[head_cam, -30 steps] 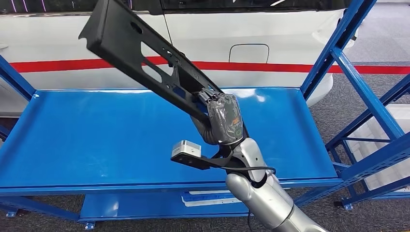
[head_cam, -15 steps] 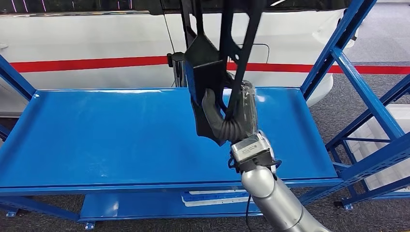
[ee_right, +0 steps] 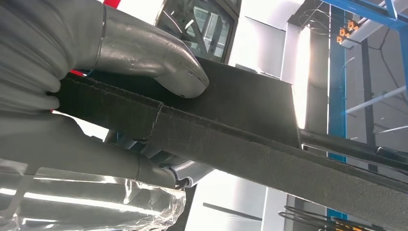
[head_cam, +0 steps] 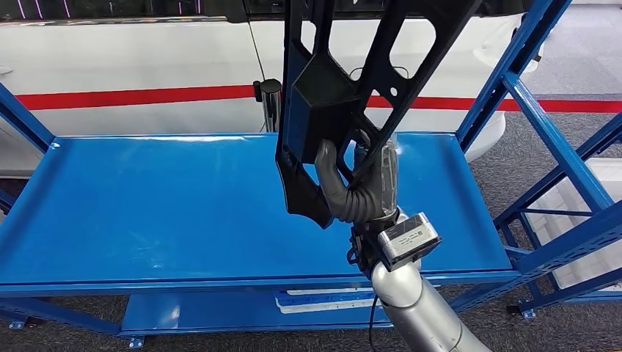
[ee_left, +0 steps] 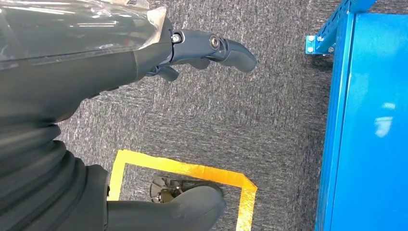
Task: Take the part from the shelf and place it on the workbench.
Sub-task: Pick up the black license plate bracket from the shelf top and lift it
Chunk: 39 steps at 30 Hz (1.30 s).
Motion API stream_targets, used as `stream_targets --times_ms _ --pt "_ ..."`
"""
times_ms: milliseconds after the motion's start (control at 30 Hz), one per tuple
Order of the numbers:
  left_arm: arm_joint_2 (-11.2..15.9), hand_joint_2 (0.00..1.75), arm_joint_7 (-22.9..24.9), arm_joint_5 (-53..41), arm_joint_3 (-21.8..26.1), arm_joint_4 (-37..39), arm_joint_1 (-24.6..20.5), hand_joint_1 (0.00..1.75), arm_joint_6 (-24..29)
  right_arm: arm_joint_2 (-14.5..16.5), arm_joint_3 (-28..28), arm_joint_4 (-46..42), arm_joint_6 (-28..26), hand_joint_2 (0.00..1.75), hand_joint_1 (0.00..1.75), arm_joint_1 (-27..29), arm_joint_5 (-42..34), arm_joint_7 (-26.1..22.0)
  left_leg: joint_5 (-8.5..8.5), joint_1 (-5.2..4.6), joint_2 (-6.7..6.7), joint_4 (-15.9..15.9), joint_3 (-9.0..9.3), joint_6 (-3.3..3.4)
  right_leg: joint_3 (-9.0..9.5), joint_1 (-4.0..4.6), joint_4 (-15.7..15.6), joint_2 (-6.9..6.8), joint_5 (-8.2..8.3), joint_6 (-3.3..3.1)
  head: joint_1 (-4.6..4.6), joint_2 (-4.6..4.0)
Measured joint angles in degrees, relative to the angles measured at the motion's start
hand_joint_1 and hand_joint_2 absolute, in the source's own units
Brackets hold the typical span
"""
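Now holding the part, a long black panel with cut-outs, nearly upright in the right hand above the blue shelf, its upper end running off at 12 o'clock. Fingers wrapped through a cut-out near the lower end, thumb pressed flat on the dark fuzzy face, so gripping low with most of the length overhead. Top-heavy, by the look of it: likely to swing or slip round in the grip on any quick turn. Could also clip the blue upright at 2 o'clock, or the white car just behind at 12. Lower tip hanging close above the shelf deck, apt to scrape if lowered. Open room toward 9 o'clock over the bare deck, and toward 6. Left hand hanging over grey carpet beside the shelf edge, fingers apart, holding nothing.
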Motion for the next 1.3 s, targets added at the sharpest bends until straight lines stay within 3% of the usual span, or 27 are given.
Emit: stream_targets --times_ms 167,267,367,433,500,533,567,600,667,700,767,867,933,1000,1033,1067,1100,1133,1200,1267,1300 --pt "0.0 1.75 0.0 0.1 0.1 0.0 0.0 0.00 0.0 0.3 0.0 -0.3 0.0 1.75 1.75 0.7 0.0 0.3 -0.15 -0.07 -0.01 0.2 -0.07 0.19 0.00 -0.25 -0.1 0.00 0.05 0.09 0.00 0.00" --pt "0.2 1.75 0.1 0.1 0.1 0.0 -0.1 0.00 -0.1 0.5 0.0 -0.6 0.1 1.75 1.75 1.1 0.5 0.7 -0.35 -0.27 -0.08 0.5 -0.21 0.79 0.00 -0.83 -0.3 -0.01 0.23 0.41 -0.01 0.00" --pt "0.2 1.75 0.2 0.1 0.1 -0.1 -0.2 0.00 -0.2 0.7 -0.4 -1.3 0.6 1.75 1.75 1.8 1.6 1.4 0.69 -0.22 0.02 -0.8 0.23 1.80 -0.12 -0.94 -0.1 -0.01 -0.03 0.93 0.01 0.00" --pt "0.2 1.75 0.5 0.1 0.2 -0.2 -0.5 0.00 -0.5 0.7 -0.7 -1.8 1.0 1.75 1.75 2.4 2.1 1.6 1.48 0.06 0.21 -2.0 0.59 2.46 -1.95 -1.00 3.9 0.02 -2.60 0.44 0.19 0.00" --pt "0.3 1.75 0.9 0.1 0.2 -0.3 -0.7 0.00 -0.8 0.4 -1.0 -1.9 1.2 1.75 1.75 3.4 2.6 1.4 1.75 0.01 0.21 -2.1 0.42 2.57 -5.29 -0.94 11.4 0.08 -5.93 0.14 0.39 0.00" --pt "0.3 1.75 1.0 0.0 0.2 -0.4 -0.7 0.00 -0.9 0.2 -1.2 -2.0 1.3 1.75 1.75 4.0 2.7 1.4 1.83 0.01 0.18 -2.1 0.29 2.45 -6.60 -0.93 14.4 0.10 -6.84 0.31 0.44 0.00" --pt "0.3 1.75 1.0 0.0 0.3 -0.4 -0.7 0.00 -1.0 0.1 -1.4 -2.0 1.3 1.75 1.75 4.5 2.9 1.3 1.96 0.09 0.15 -2.1 0.15 2.24 -6.87 -0.99 15.2 0.12 -6.71 0.78 0.45 0.00" --pt "0.3 1.75 1.1 0.0 0.3 -0.4 -0.7 0.00 -1.2 0.0 -1.5 -2.1 1.3 1.75 1.75 4.8 3.1 1.3 2.11 0.28 0.12 -2.0 -0.01 1.95 -6.00 -1.17 13.6 0.11 -5.63 1.47 0.45 0.00" --pt "0.5 1.75 1.1 0.0 0.4 -0.4 -0.7 0.00 -1.4 -0.1 -1.7 -2.2 1.6 1.75 1.75 5.2 3.8 1.3 2.34 0.74 0.05 -1.7 -0.44 1.00 -2.07 -1.74 6.1 0.09 -2.67 2.96 0.53 0.00" --pt "0.6 1.75 1.1 0.0 0.5 -0.4 -0.7 0.00 -1.4 -0.1 -1.8 -2.4 1.7 1.75 1.75 5.4 4.3 1.3 2.45 0.83 -0.03 -1.5 -0.69 0.40 -0.61 -1.62 3.4 0.35 -1.49 3.23 0.69 0.00" --pt "0.8 1.75 1.1 0.0 0.8 -0.5 -0.7 0.00 -1.5 -0.1 -2.0 -2.7 2.0 1.75 1.75 5.8 5.2 1.3 2.74 0.55 -0.37 -0.9 -1.15 -0.65 -0.24 -1.49 2.3 0.98 -1.04 2.34 0.80 0.00" --pt "0.8 1.75 1.0 0.0 1.0 -0.5 -0.4 0.00 -1.6 0.0 -2.3 -3.0 2.2 1.75 1.75 6.2 5.5 1.4 2.60 0.86 -0.62 -0.3 -1.91 -1.34 -1.76 -1.54 3.5 1.21 -0.71 -0.14 0.29 0.00" --pt "0.9 1.75 1.0 0.0 1.0 -0.5 -0.3 0.00 -1.6 0.2 -2.3 -3.1 2.2 1.75 1.75 6.2 5.6 1.4 -1.42 0.91 -0.47 3.8 -3.66 -0.92 -2.81 -0.99 3.6 1.07 0.11 -1.96 0.14 0.00" --pt "0.9 1.75 1.0 0.0 1.1 -0.5 -0.3 0.00 -1.6 0.3 -2.4 -3.2 2.3 1.75 1.75 6.4 5.7 1.4 -7.08 0.26 -0.51 11.9 -6.41 -0.11 -4.12 -0.04 3.6 0.94 1.09 -3.42 0.09 0.00" --pt "0.9 1.75 1.0 0.0 1.1 -0.5 -0.2 0.00 -1.6 0.3 -2.4 -3.2 2.3 1.75 1.75 6.5 5.8 1.4 -8.70 -0.16 -0.55 15.3 -7.27 0.29 -4.80 0.53 3.6 0.90 1.56 -3.95 0.08 0.00" --pt "0.9 1.75 1.0 0.0 1.1 -0.5 -0.2 0.00 -1.6 0.3 -2.4 -3.2 2.4 1.75 1.75 6.6 6.0 1.4 -9.20 -0.61 -0.57 17.1 -7.28 0.86 -5.47 1.13 3.6 0.87 2.06 -4.36 0.08 0.00" --pt "0.9 1.75 1.0 0.0 1.2 -0.5 -0.2 0.00 -1.6 0.3 -2.4 -3.2 2.5 1.75 1.75 6.7 6.1 1.3 -8.64 -1.11 -0.58 16.9 -6.24 1.61 -6.10 1.69 3.6 0.88 2.55 -4.63 0.08 0.00" --pt "0.9 1.75 1.0 0.0 1.2 -0.5 -0.2 0.00 -1.6 0.3 -2.4 -3.2 2.6 1.75 1.75 6.7 6.3 1.3 -7.47 -1.68 -0.62 14.8 -4.17 2.55 -6.68 2.22 3.6 0.92 3.03 -4.82 0.08 0.00" --pt "1.0 1.75 0.9 0.1 1.4 -0.5 -0.3 0.00 -1.7 0.4 -2.5 -3.3 2.7 1.75 1.75 6.8 6.6 1.2 -6.46 -2.90 -0.62 7.4 1.33 4.86 -7.45 2.90 3.6 0.96 3.93 -4.92 0.21 0.00" --pt "1.2 1.75 0.8 0.4 1.8 -0.5 -0.3 0.00 -1.9 0.5 -2.5 -3.3 2.8 1.75 1.75 6.8 6.9 1.1 -6.50 -3.85 -0.45 2.8 4.33 6.00 -7.60 2.78 3.5 0.77 4.67 -4.52 0.35 0.00" --pt "1.2 1.75 0.8 0.5 2.0 -0.5 -0.3 0.00 -1.9 0.6 -2.5 -3.3 2.9 1.75 1.75 6.8 7.1 1.1 -6.13 -4.13 -0.32 2.3 4.49 5.99 -7.58 2.64 3.3 0.65 5.08 -4.12 0.35 0.00"
